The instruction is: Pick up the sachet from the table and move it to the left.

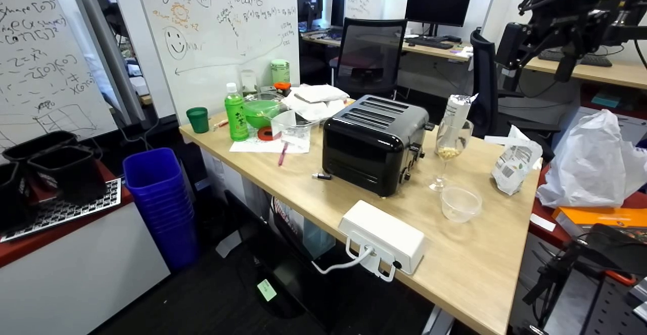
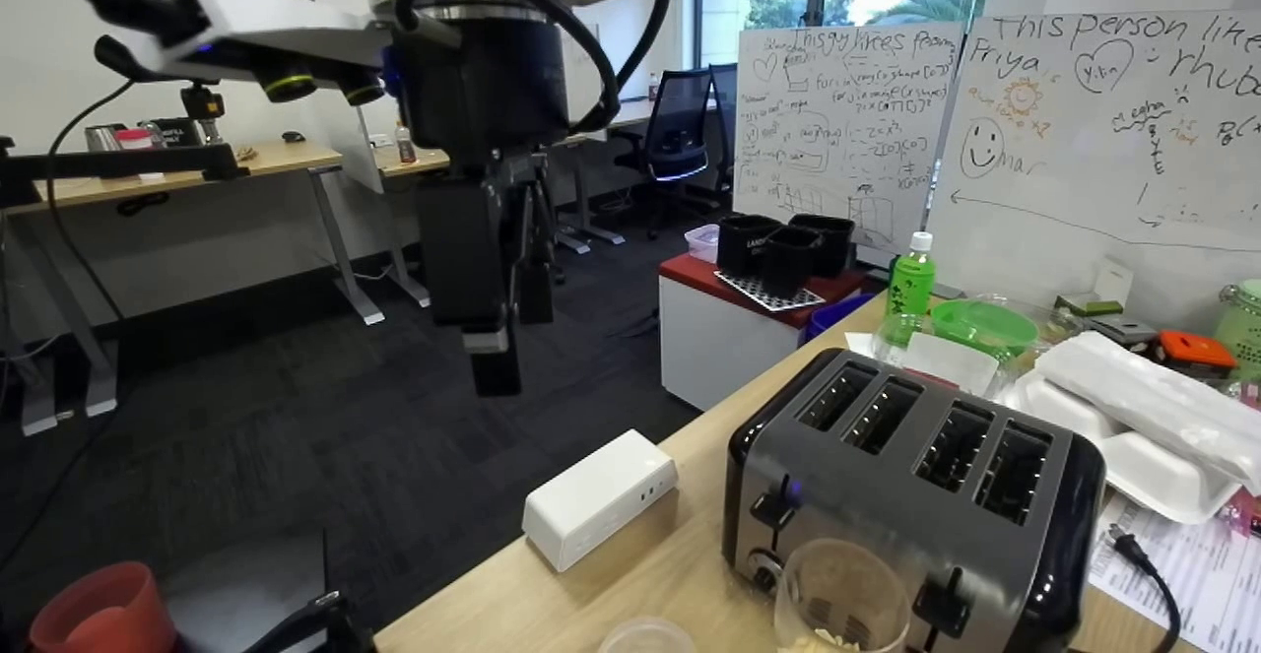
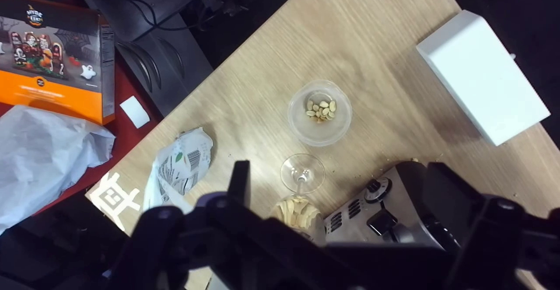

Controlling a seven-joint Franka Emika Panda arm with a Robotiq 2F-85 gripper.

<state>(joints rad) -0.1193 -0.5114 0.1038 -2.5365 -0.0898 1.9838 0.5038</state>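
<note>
The sachet (image 1: 516, 165), a crinkled white pouch with grey print, stands or leans on the light wood table (image 1: 485, 269) near its edge, beyond the clear cup and wine glass. It also shows in the wrist view (image 3: 189, 161), left of my fingers; its lower end is partly hidden by the gripper. It is out of view in an exterior view where the table's corner (image 2: 552, 599) shows. My gripper (image 3: 341, 167) is open and empty, with fingers wide apart, high above the table and apart from the sachet. It hangs in the air in both exterior views (image 1: 538, 75) (image 2: 517, 350).
A wine glass (image 1: 451, 140) with a packet and pale pieces in it stands beside the black toaster (image 1: 361, 153). A clear cup (image 1: 460, 204) with nuts and a white box (image 1: 382, 234) are nearby. A puffy white bag (image 1: 591, 163) and orange box (image 3: 50, 91) lie beyond the edge.
</note>
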